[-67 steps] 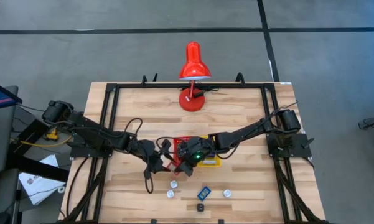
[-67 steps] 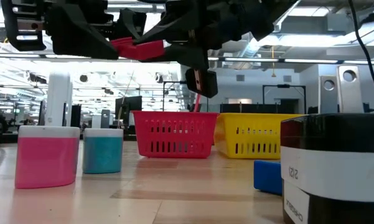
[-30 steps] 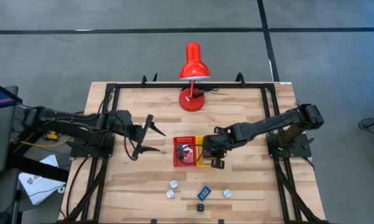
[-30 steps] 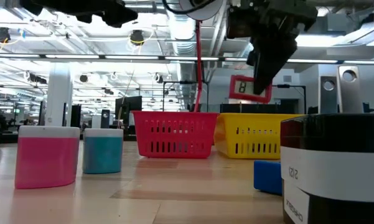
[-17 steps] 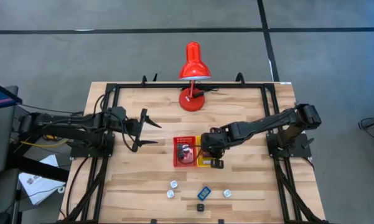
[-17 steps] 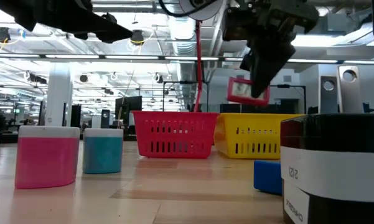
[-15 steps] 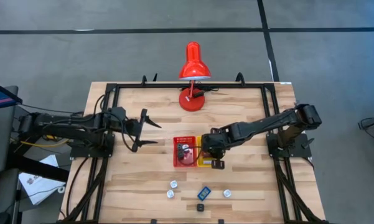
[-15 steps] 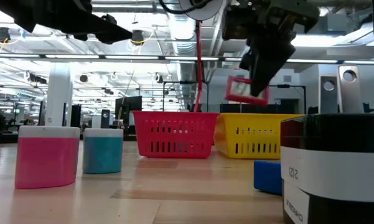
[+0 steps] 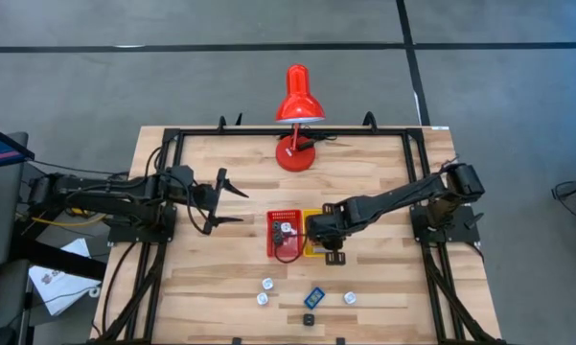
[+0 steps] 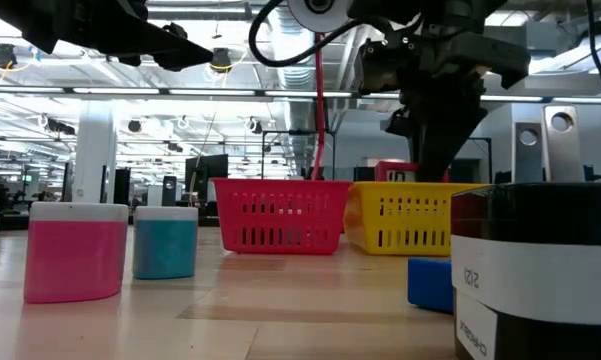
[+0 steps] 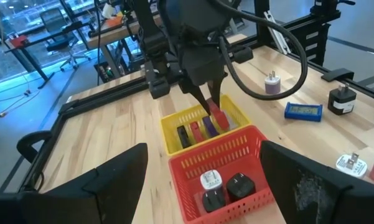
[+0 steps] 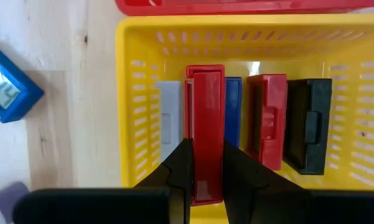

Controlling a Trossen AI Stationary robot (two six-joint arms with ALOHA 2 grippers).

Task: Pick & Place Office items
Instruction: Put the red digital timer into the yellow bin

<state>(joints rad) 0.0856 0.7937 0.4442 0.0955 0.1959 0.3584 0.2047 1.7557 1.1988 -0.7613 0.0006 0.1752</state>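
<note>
We take the yellow tray (image 12: 127, 93) as our reference. The right gripper (image 12: 206, 163) sits directly over this tray, its fingers (image 12: 181, 168) closed on a red flat item (image 12: 205, 124) held edge-on, lowered into the tray's interior. In the tray we see, on one side of the held piece, a grey flat item (image 12: 169, 118); on the other side, in order, a blue flat item (image 12: 233, 109), a second red flat item (image 12: 266, 118) and a black flat item (image 12: 308, 124), all standing side by side.

The red tray (image 9: 271, 240) touches the yellow tray on its left side in the high view; it contains a white plug-like piece (image 11: 210, 180) and two black ones (image 11: 239, 185).

In front of the yellow tray, on the table (image 9: 383, 192), we find a blue flat item (image 9: 314, 296), a black knob-like piece (image 9: 309, 319) and three white knob-like pieces (image 9: 266, 285), all well apart from the trays.

The left gripper (image 9: 222, 201) waits to the left of the red tray, well apart from it, fingers spread and holding nothing.

The red desk lamp (image 9: 297, 120) stands behind the trays, near the table's far edge.
</note>
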